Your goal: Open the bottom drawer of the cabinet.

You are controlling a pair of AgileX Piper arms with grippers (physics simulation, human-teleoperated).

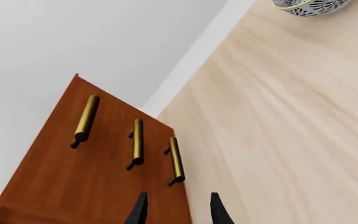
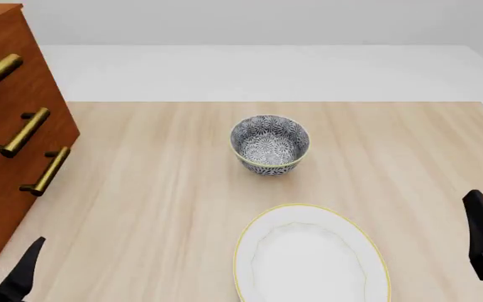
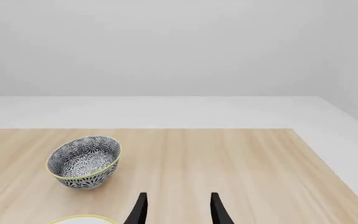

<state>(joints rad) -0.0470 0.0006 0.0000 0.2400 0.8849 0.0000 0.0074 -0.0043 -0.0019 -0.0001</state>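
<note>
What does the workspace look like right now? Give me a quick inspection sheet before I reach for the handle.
Surface: light wooden table, no spills seen.
Job's things: cabinet at the table's left; bottom drawer looks shut, its brass handle free.
Clutter: patterned bowl mid-table; white plate nearer the arms, apart from the bowl.
Grippers: left gripper jaws open, empty, short of the handle; right gripper open, empty.
Cables: nothing seen.
Surroundings: plain white floor and wall.
</note>
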